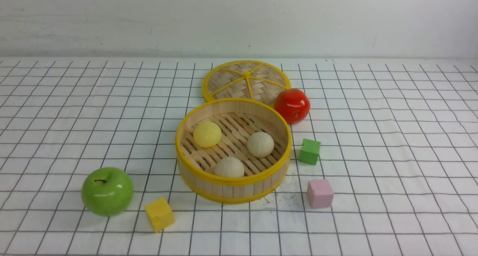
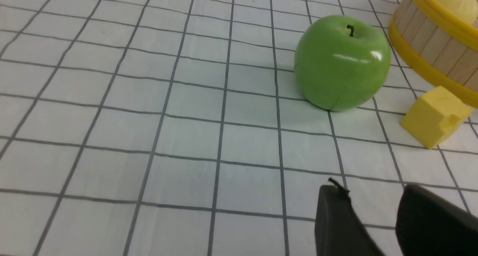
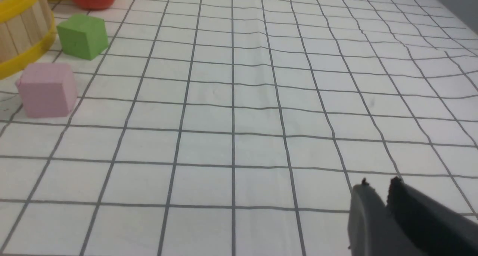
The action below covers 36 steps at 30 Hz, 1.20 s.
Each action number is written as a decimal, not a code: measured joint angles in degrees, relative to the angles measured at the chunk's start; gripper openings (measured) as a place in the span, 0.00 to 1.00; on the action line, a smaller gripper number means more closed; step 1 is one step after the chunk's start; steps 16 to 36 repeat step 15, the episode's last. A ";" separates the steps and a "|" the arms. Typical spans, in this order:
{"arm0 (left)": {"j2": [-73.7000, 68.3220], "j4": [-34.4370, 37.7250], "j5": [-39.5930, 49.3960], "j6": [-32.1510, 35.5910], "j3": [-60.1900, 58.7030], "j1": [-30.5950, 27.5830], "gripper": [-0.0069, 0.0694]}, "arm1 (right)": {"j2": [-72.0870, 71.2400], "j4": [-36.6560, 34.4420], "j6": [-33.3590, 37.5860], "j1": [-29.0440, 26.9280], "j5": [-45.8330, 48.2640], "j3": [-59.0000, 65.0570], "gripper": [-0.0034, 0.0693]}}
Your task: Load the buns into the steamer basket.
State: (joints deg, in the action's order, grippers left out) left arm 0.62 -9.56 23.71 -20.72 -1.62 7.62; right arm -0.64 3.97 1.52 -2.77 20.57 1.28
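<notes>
Resting inside the round bamboo steamer basket with yellow rims are all three buns: the pale yellow dome-shaped bun toward the far left of the slatted floor, one cream-beige bun on the right, and the other cream-beige bun against the near wall. By the look of it the task is done. Neither arm shows in the front view. The left hand hovers low over the checked table with its dark fingers apart and nothing between them, near the glossy green apple and the yellow foam cube. The right hand holds nothing, its fingers separated by only a narrow slit, well clear of the pink cube and green cube. The remaining risk, as I judge it, is a careless sweep by the left arm nudging the apple or cube into the basket wall and jolting the buns
</notes>
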 joint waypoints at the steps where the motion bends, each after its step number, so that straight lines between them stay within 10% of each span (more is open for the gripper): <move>1: 0.00 0.00 0.00 0.00 0.00 0.00 0.40 | 0.00 0.00 0.00 0.00 0.00 0.00 0.17; 36: 0.00 0.00 0.00 0.00 0.00 0.00 0.40 | 0.00 0.00 0.00 0.00 0.00 0.00 0.18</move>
